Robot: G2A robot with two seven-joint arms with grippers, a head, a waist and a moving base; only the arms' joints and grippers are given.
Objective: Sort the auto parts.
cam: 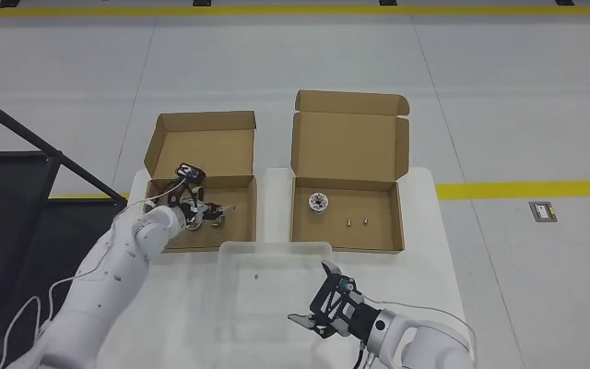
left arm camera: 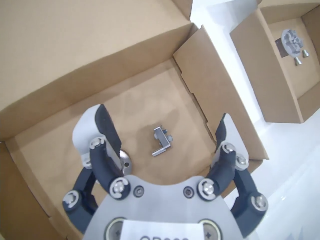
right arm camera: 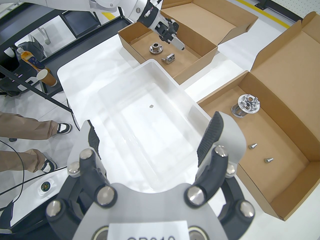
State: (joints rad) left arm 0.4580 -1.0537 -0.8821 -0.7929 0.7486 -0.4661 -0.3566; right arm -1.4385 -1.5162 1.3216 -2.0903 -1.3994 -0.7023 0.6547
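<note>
Over left box [left arm camera: 75,81], left tool [left arm camera: 163,116] spread, empty; bracket [left arm camera: 162,141] on box floor below, flange [left arm camera: 126,162] near one finger. Risk: closing finger could clip flange, skew bracket. Right tool [right arm camera: 153,122] spread above white bin [right arm camera: 160,68]; lone small part [right arm camera: 151,106] inside may slip pinch

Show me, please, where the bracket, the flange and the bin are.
bracket [left arm camera: 162,142]: left wrist view, its middle.
flange [right arm camera: 155,48]: right wrist view, its hub.
bin [right arm camera: 150,136]: right wrist view, bare floor.
</note>
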